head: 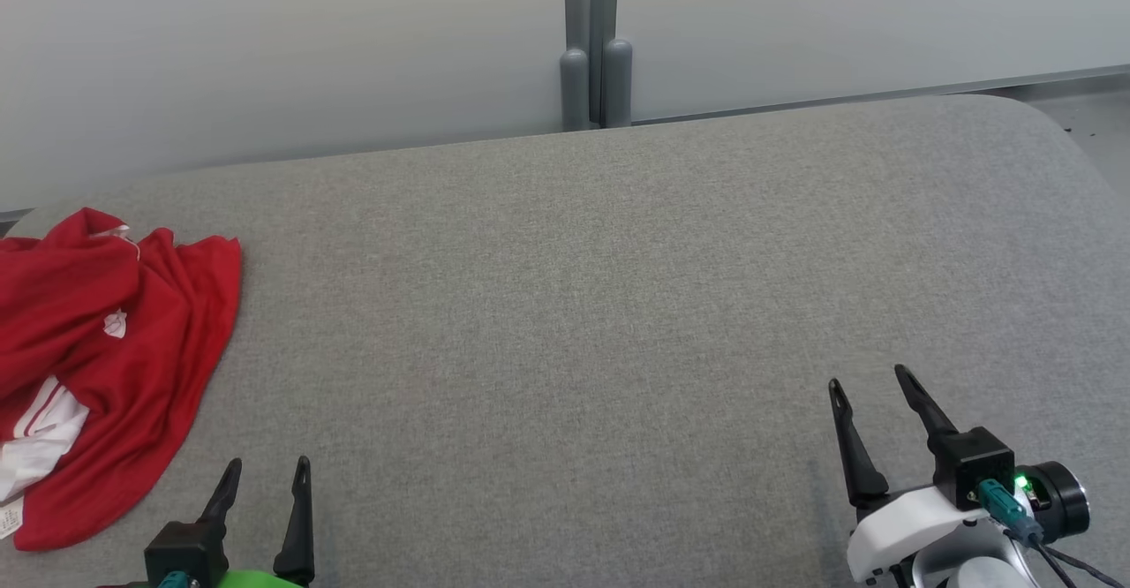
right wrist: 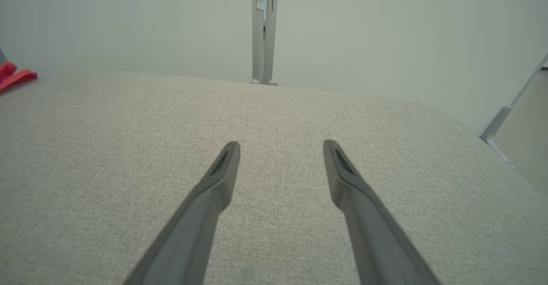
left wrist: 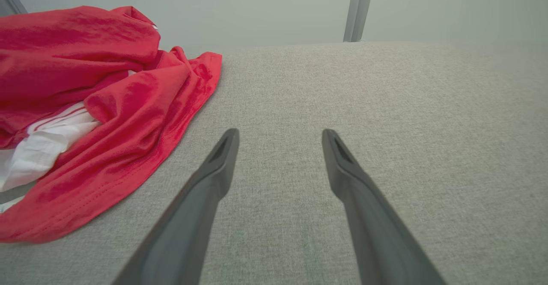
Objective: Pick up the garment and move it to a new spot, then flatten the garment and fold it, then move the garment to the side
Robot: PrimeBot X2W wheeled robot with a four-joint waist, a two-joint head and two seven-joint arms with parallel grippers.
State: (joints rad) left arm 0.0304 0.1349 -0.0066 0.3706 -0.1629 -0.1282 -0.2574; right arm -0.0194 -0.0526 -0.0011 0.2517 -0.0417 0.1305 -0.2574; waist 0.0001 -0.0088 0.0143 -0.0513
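**Nearest, two spread pincers; farther left, a crumpled red garment**

Closest to the robot, the left pincer (head: 268, 464) rises from the lower left of the head view, its two dark fingers spread wide over grey cloth; a bright green casing (head: 247, 579) shows at its base. At the lower right the right pincer (head: 869, 378) stands spread just as wide, tilted a little leftward; behind its fingers sit a white housing (head: 900, 522) and a small green light (head: 1021, 483). Both wrist views look along parted fingers with the woven cloth in the gap between them.

Just beyond and left of the left pincer lies the garment (head: 132, 341), near its fingertips but apart from them. It is red and heaped in loose folds at the left end of the tabletop (head: 565, 305), running out of the head view's left side. A white striped part (head: 44, 429) pokes from under the folds at the near left; a small white patch (head: 115, 323) sits higher up. In the left wrist view the red hem curves toward the left finger without meeting it; in the right wrist view a red corner shows at the far left, well apart from that pincer.

Farther on, the grey tabletop stretches to a straight far edge, rounded at the right corner; behind it a grey double post (head: 596, 41) stands between pale wall panels (head: 265, 58); a strip of darker floor (head: 1090, 120) shows at the far right.
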